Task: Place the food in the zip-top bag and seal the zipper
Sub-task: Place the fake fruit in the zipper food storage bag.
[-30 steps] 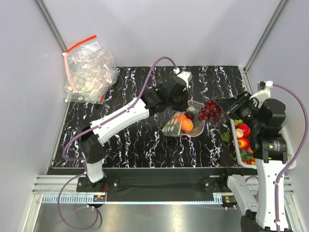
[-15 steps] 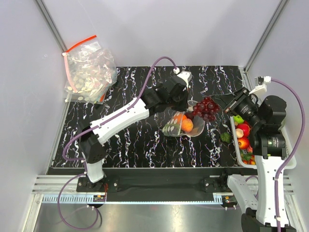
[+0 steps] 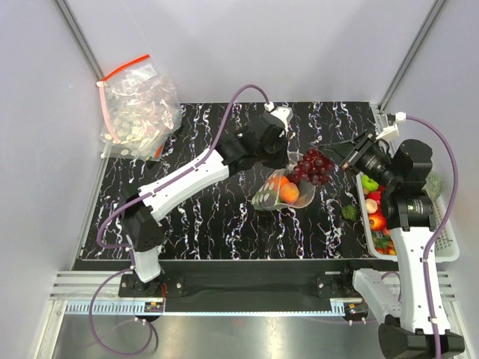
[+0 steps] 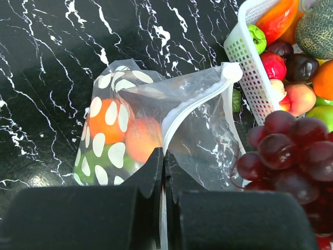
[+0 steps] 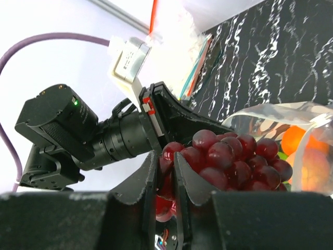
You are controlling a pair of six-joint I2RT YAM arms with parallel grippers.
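The zip-top bag (image 3: 278, 196) lies mid-table, clear with white oval spots, with orange and green food inside; it also shows in the left wrist view (image 4: 119, 135). Its zipper (image 4: 195, 107) is a pale strip along the open mouth. My left gripper (image 4: 164, 159) is shut on that strip and holds the mouth up; from above it is at the bag's far edge (image 3: 290, 158). My right gripper (image 5: 166, 179) is shut on a bunch of red grapes (image 5: 229, 159). It holds the grapes (image 3: 313, 166) in the air at the bag's mouth, just right of the left gripper.
A white basket (image 3: 447, 239) of fruit stands at the right table edge, seen also in the left wrist view (image 4: 248, 62). A small green piece (image 3: 349, 212) lies left of it. A heap of similar bags with a red strip (image 3: 138, 105) sits at the far left corner.
My right gripper has carried the grapes leftward toward the bag's mouth. My left gripper has kept the bag's edge at the same height.
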